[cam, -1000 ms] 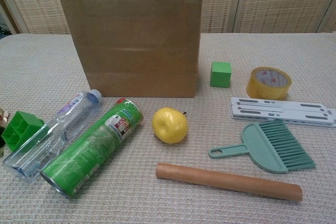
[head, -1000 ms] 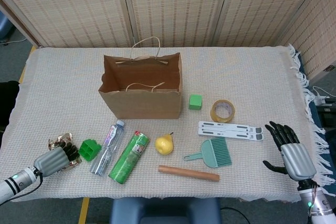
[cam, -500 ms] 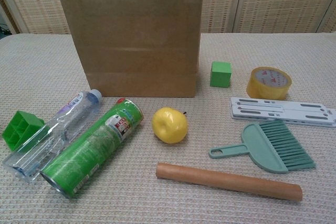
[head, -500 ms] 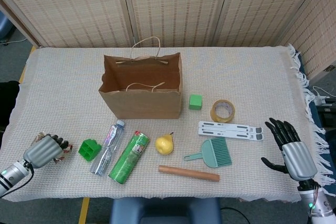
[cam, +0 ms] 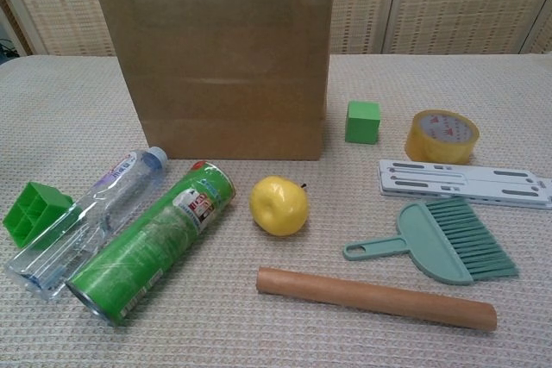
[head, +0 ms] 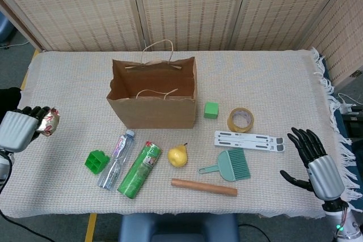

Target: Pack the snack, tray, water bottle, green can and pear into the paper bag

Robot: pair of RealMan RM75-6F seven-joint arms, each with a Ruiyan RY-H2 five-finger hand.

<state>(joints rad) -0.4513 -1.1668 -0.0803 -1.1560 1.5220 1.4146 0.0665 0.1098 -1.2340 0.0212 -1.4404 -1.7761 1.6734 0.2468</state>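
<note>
**Snack in hand, bag waiting**

Woven screens behind, pale cloth over the table (head: 272, 77), and the paper bag (head: 152, 97) standing upright and open-mouthed near the middle.

Left hand (head: 17, 128) raised at the far left edge of the head view, fingers closed around the crinkly snack (head: 50, 121); outside the chest view altogether. Hard to tell from this angle how firm the hold is, only part of the packet showing past the fingers. Right hand (head: 317, 165) raised at the right edge, fingers spread, holding nothing, well apart from every item.

Lying in front of the bag, none packed yet: small green tray (cam: 34, 210) at the left, water bottle (cam: 82, 220) on its side just beside it, green can (cam: 155, 240) alongside the bottle, pear (cam: 279, 205) just right of the can. Off to the right, outside the task: green cube (cam: 362, 121), tape roll (cam: 442, 136), white stand (cam: 466, 183), dustpan brush (cam: 440, 241), wooden rolling pin (cam: 375, 298).

Judged step: first item of five, carrying the snack to the bag. Next move calls for swinging the left hand rightward and up over the bag's rim, clearing the paper handles, then letting go above the opening rather than against the near wall, which could likely tip or crumple under a push.
</note>
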